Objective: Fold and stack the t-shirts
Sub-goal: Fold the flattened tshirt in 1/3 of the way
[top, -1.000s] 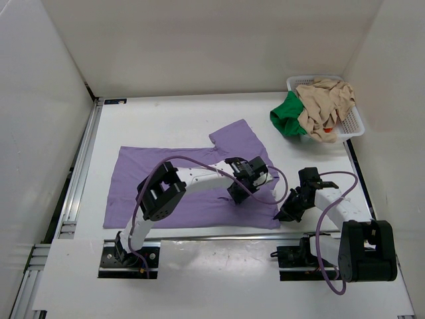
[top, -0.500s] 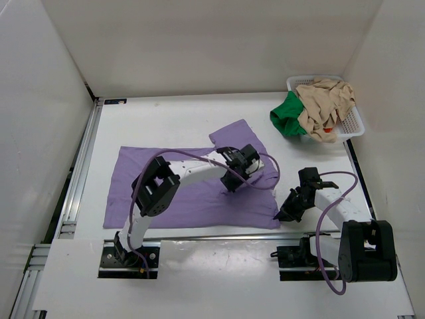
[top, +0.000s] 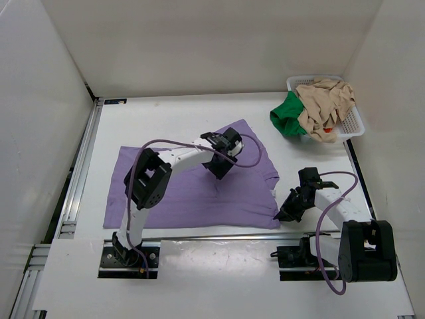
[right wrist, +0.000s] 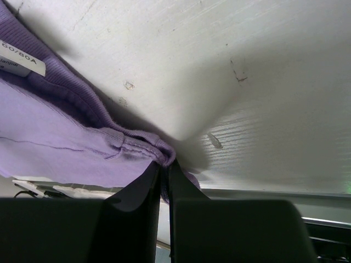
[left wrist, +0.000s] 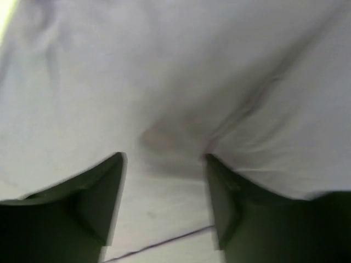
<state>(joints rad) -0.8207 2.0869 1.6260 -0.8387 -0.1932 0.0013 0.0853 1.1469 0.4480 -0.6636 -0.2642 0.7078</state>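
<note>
A lavender purple t-shirt (top: 179, 199) lies partly folded on the white table. My left gripper (top: 218, 169) hovers over its upper middle, open, with only pale cloth (left wrist: 175, 66) between the two dark fingers (left wrist: 98, 192). My right gripper (top: 281, 214) sits at the shirt's near right corner, shut on a bunched ribbed edge of the purple cloth (right wrist: 137, 143). A tan beige t-shirt (top: 322, 100) and a green t-shirt (top: 287, 116) are heaped in the basket, and a bit of orange-red cloth (top: 330, 131) shows under the tan one.
The white lattice basket (top: 357, 119) stands at the back right corner, with the green shirt hanging over its left rim. White walls close in the table on three sides. A metal rail (top: 80, 173) runs along the left edge.
My left gripper has moved up and to the left across the purple shirt and opened, releasing the cloth. The right gripper has stayed in place, still shut.
</note>
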